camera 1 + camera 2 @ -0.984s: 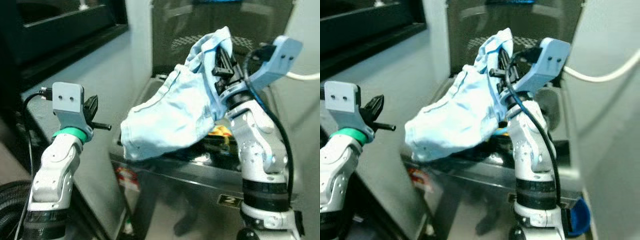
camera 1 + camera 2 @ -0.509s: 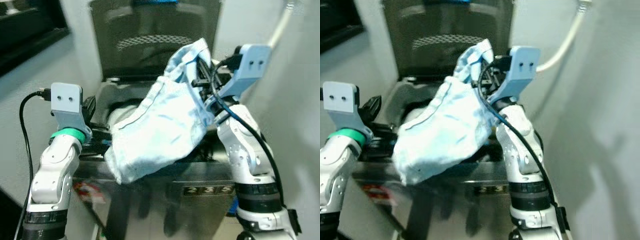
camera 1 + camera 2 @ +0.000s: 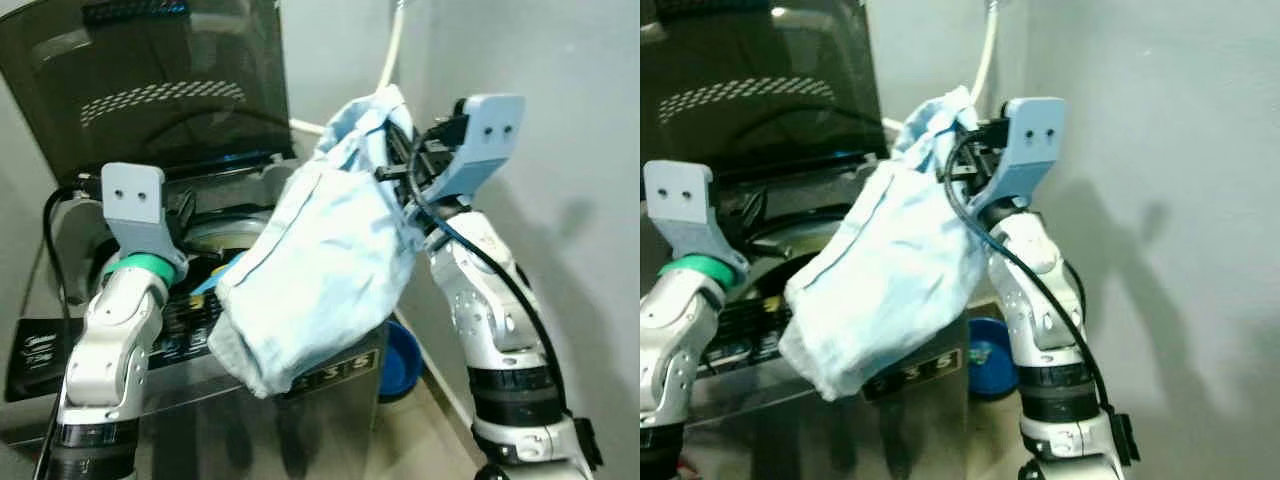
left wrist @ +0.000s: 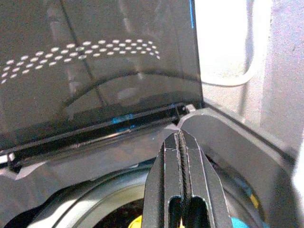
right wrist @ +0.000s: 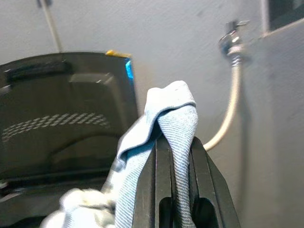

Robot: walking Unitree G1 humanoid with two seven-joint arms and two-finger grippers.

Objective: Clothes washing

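With the right gripper [image 3: 400,160] pinching a light blue garment [image 3: 320,270] aloft beside the open washing machine [image 3: 250,190], left gripper [image 4: 180,166] pressed together over the drum, loading looks underway; next: swing left over the opening, release.

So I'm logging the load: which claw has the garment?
The right claw: it is shut on the light blue cloth, held up beside the washer. The left claw is shut on nothing.
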